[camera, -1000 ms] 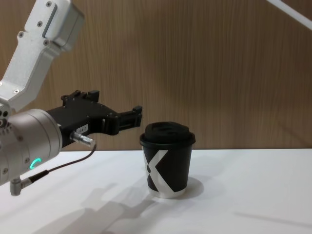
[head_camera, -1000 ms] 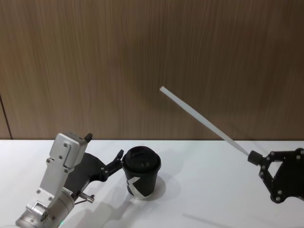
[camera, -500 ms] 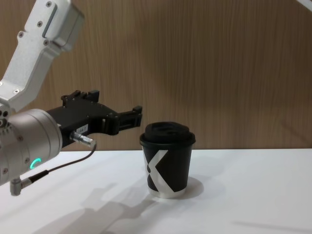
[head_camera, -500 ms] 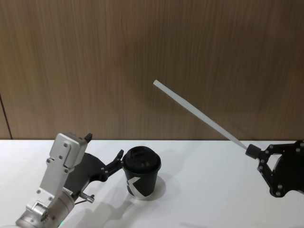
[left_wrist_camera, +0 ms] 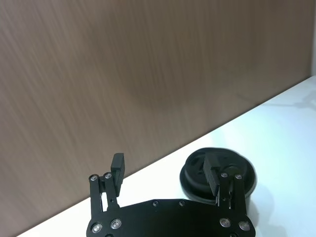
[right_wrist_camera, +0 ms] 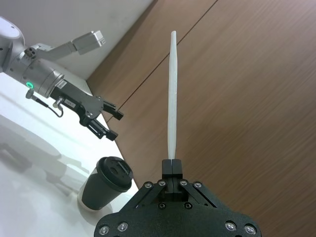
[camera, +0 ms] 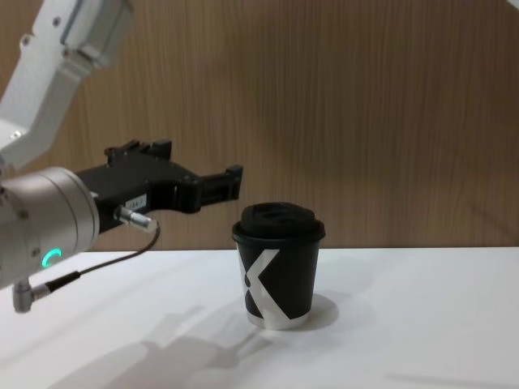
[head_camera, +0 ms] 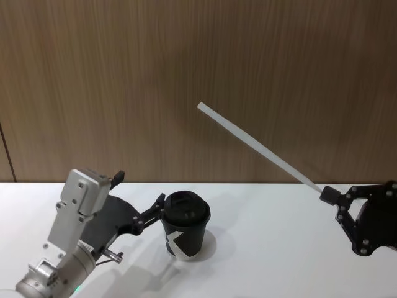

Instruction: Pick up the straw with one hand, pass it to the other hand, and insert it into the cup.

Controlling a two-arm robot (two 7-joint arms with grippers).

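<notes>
The thin white straw [head_camera: 260, 149] slants up and to the left in the air, well above the table. My right gripper [head_camera: 327, 196], plain black, is shut on its lower end at the right; in the right wrist view the straw [right_wrist_camera: 172, 98] rises straight out of the closed fingertips [right_wrist_camera: 172, 167]. The black lidded cup [head_camera: 185, 232] with its white mark stands upright on the table, also seen in the chest view [camera: 280, 274]. My left gripper [head_camera: 159, 208], on a silver wrist with a green ring, hovers open just left of the cup's lid, holding nothing [left_wrist_camera: 165, 173].
The white table [head_camera: 273, 248] stretches to the right of the cup beneath the straw. A brown wood-grain wall [head_camera: 198, 62] closes off the back. The silver left forearm [camera: 49, 89] and its thin cable take up the left side.
The straw's free tip has swung up and to the left as the right gripper shifted slightly left. The left gripper has lifted a little beside the cup.
</notes>
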